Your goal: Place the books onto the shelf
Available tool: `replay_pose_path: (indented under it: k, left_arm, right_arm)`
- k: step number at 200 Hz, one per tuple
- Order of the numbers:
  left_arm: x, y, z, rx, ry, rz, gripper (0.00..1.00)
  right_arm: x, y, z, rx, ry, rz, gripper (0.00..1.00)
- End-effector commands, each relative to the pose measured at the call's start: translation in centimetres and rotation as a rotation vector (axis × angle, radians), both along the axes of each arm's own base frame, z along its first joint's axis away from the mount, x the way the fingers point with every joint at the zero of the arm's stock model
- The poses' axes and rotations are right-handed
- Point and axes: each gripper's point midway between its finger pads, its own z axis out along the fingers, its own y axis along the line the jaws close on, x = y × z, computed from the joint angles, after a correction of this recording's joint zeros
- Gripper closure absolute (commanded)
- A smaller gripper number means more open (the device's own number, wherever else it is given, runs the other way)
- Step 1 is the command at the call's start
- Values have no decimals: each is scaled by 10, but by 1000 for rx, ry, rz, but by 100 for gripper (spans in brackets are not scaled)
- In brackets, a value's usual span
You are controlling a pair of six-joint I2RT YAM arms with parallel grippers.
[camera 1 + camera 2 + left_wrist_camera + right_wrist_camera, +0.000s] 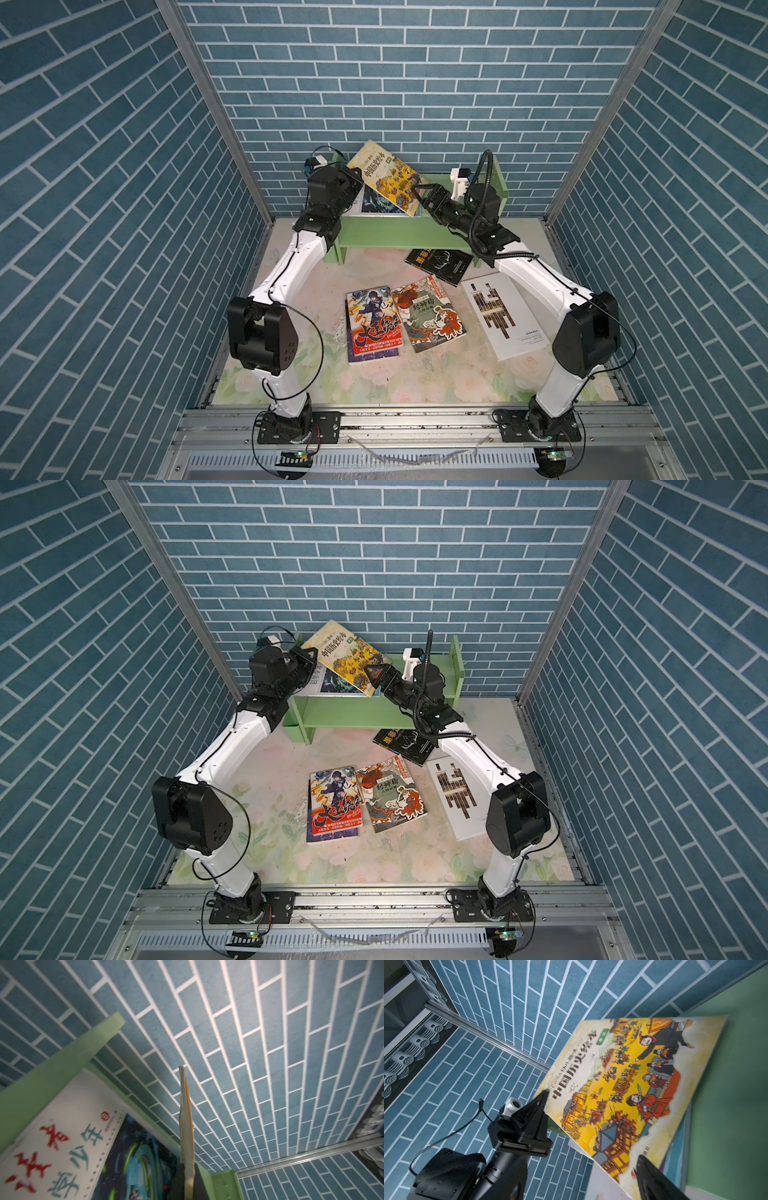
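Blue brick-print walls [415, 83] close in on three sides, and a floral mat [299, 374] covers the tabletop. The light-green shelf [386, 237] stands against the back wall, with both arms reaching over it.

Left gripper [356, 173]: pressed together on the yellow book [386, 176], pinching one corner on the title side. In the left wrist view the book shows edge-on, rising from between the two fingers [179, 1184]. The book is held clear of the shelf, tilted, cover facing the room, above the left half of the upper tier.

Right gripper [420, 198]: jaws spread, sitting at the yellow book's lower right edge. The right wrist view shows both fingers, one in front of the cover's corner. Cannot tell whether it touches the cover.

On the upper tier, beside the left side panel and partly behind the held book, sits a white-covered book [372, 204] with red and teal characters and dark blue art.

Lying flat on the mat, in both top views:
- black book [440, 262] with gold characters, just in front of the shelf, one corner under the right arm
- red-and-blue comic cover [374, 324], at centre, stacked on another book whose blue edge shows below it
- grey-green book [428, 316] with an orange beast, beside the comic cover, their edges meeting
- white book with dark bars [498, 320], to the right, partly under the right arm
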Motion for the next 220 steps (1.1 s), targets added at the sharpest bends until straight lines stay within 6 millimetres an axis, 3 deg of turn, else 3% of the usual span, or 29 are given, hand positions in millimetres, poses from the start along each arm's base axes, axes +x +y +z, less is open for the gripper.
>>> replay_pose_path:
  k: [1, 52, 86, 168, 220]
  left_arm:
    - [-18, 8, 12, 38, -1, 71, 100]
    - [-44, 22, -5, 83, 57, 199, 100]
    - [-47, 28, -12, 34, 79, 264, 100]
    - [-35, 8, -6, 9, 57, 312, 100]
    - [-44, 3, -11, 35, 66, 352, 100]
  right_arm:
    - [2, 1, 8, 37, 12, 11, 18]
    - [7, -10, -20, -44, 112, -46, 20]
    - [3, -21, -34, -111, 140, -91, 21]
    - [13, -30, -18, -178, 82, -88, 21]
    - [34, -34, -14, -170, 80, -72, 21]
